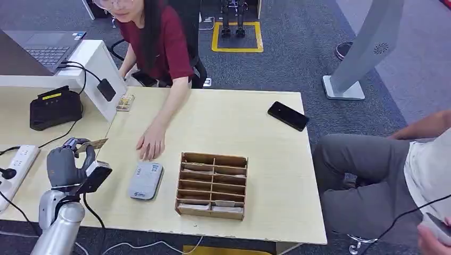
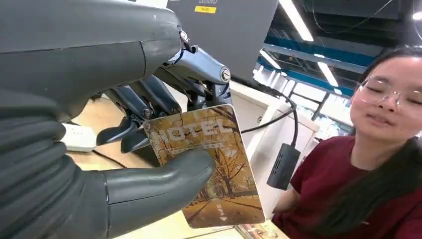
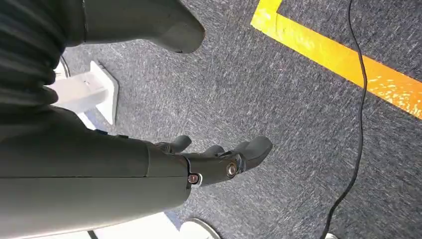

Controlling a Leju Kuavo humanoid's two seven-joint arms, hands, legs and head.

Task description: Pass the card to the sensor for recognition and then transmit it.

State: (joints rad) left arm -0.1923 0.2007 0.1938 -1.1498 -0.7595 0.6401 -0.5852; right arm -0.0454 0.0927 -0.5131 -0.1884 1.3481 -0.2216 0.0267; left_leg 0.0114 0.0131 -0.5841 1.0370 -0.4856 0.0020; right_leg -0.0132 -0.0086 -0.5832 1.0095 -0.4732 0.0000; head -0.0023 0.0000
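Above table's (image 1: 266,212) left edge: left hand (image 1: 66,162) raised, card (image 2: 211,164) pinched between thumb and fingers (image 2: 144,99), projecting beyond fingertips. Sensor (image 1: 144,180) on table, nearby. Right hand (image 3: 214,159) over carpet, empty, fingers loosely apart.

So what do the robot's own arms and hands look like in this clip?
The left arm is a silver tube with a black cable running beside it and a small black box at the wrist. The left hand is matte grey with a ribbed cover, a thick grey thumb and darker fingers with metal pivot pins. The right hand matches it.
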